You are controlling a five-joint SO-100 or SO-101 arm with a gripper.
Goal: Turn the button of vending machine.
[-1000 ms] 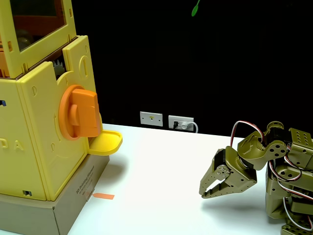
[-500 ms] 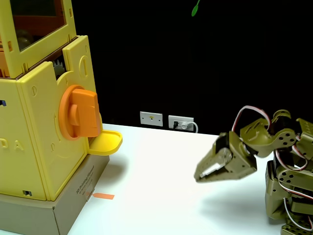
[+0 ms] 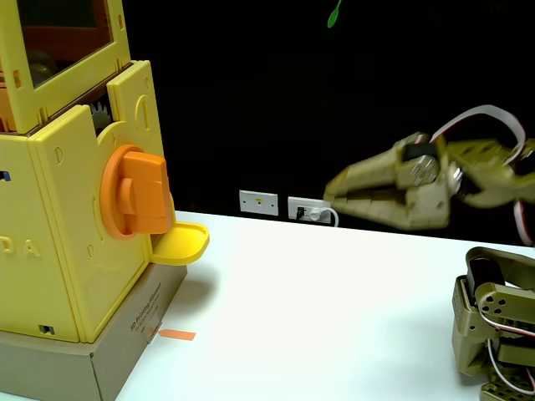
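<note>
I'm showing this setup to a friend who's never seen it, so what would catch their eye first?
First the big yellow vending machine filling the left side of the fixed view, with its orange button sticking out of its side above a small yellow tray. Then the olive-green arm at the right, its tool raised in the air and pointing toward the machine, blurred, well short of the button.

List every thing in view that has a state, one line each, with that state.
gripper: raised in the air, pointing left toward the machine, holding nothing; blurred, but shut.
button: untouched, its bar standing upright.
vending machine: upright on its grey base.
yellow tray: sticks out below the button, empty.
wall sockets: one has a white cable plugged in.
</note>
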